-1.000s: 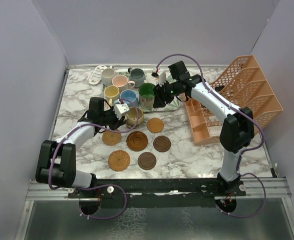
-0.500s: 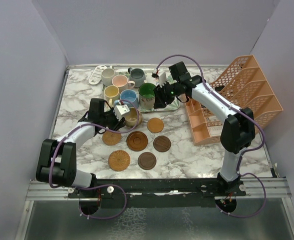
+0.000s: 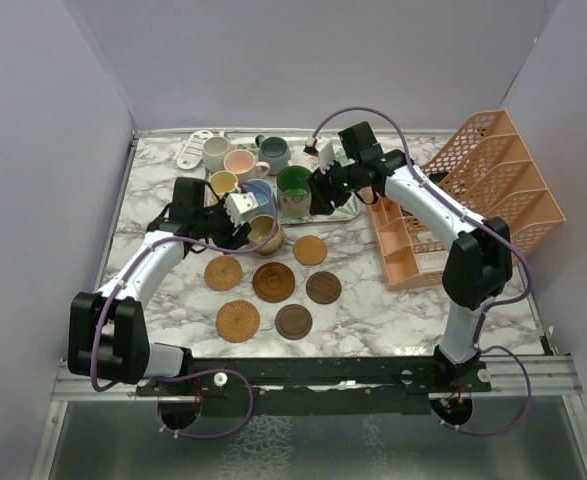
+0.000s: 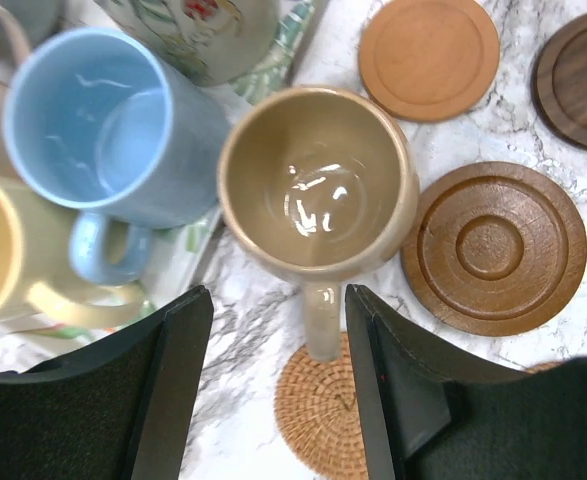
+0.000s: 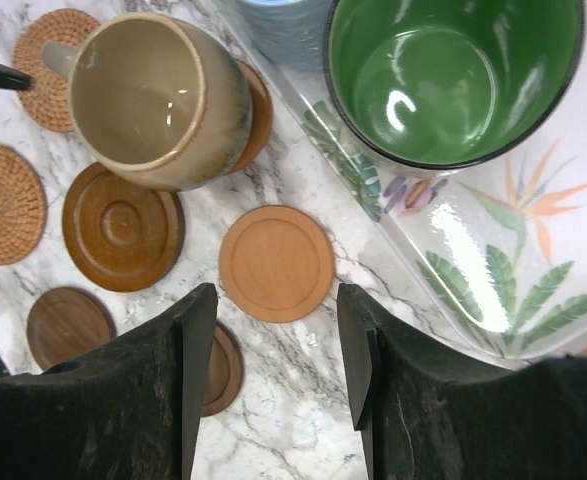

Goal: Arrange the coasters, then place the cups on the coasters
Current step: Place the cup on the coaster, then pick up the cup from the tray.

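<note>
Though the tan mug (image 4: 318,180) sits on a light orange-brown coaster (image 5: 258,110), I count six other coasters (image 3: 238,320) bare and six mugs (image 3: 241,162) on or by the leaf-patterned tray (image 5: 493,250) (most of the job, I judge). My left gripper (image 4: 278,300) stands open, the mug's handle (image 4: 321,320) between its fingers, untouched. My right gripper (image 5: 276,300) hangs open, empty, above a terracotta coaster (image 5: 276,262).
</note>
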Available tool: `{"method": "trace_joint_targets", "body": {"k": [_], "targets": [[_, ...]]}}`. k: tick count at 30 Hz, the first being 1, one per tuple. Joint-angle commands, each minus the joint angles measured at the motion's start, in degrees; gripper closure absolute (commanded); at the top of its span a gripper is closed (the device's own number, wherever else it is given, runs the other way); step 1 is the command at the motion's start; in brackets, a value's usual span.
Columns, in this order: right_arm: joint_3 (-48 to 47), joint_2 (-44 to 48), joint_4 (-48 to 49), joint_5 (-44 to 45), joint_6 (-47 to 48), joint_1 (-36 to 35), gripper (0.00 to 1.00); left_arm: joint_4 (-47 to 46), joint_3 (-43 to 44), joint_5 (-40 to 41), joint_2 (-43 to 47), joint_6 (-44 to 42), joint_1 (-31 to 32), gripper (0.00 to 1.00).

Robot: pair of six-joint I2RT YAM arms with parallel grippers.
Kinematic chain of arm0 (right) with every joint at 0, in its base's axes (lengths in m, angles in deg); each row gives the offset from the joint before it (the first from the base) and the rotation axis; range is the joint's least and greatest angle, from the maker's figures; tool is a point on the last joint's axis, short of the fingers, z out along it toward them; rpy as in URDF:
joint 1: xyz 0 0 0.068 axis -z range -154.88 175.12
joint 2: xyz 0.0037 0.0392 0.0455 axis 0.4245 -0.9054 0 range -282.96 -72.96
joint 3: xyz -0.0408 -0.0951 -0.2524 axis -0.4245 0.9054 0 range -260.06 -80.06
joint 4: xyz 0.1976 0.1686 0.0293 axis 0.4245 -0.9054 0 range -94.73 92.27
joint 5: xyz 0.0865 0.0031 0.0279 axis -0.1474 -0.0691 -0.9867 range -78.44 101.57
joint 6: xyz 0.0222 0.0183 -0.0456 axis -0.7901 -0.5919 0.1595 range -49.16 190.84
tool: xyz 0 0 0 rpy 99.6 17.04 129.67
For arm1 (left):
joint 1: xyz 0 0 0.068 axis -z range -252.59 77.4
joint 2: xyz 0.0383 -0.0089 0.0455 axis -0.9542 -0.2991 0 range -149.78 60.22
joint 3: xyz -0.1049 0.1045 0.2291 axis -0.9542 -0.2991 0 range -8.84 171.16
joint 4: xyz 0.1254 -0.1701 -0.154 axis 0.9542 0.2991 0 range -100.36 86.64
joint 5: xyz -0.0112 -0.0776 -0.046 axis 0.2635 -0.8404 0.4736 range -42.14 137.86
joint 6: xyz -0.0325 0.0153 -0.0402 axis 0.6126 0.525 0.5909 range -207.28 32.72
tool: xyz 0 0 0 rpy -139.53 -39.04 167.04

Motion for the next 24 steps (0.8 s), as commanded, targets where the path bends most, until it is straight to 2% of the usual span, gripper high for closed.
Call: {"method": "trace_joint_targets", "body": {"k": [1,7,14,20,24], "targets": [[0.68,3.89,2.47,4.78,2.77,0.32,0.46,8.52,7.28,3.63,2.54,0.62,-0.24,0.4],[5.31,8.75,4.03,0.03,2.18,4.84,0.45,6.6,17.15,12.5,-0.21,8.62,-1.83,0.37],[13.75,15.65,7.91,-2.71,2.94,8.82,0.45,4.24,30.07,23.8,-10.32,19.22,-6.25,0.31],[18.37,17.34,9.82,-4.58,4.06,10.94,0.45,3.83,40.17,27.98,-23.23,24.8,-9.71,0.34],[18.92,17.04,9.82,-5.95,4.54,11.51,0.45,3.47,47.28,28.14,-31.55,24.69,-10.79,0.37]]}}
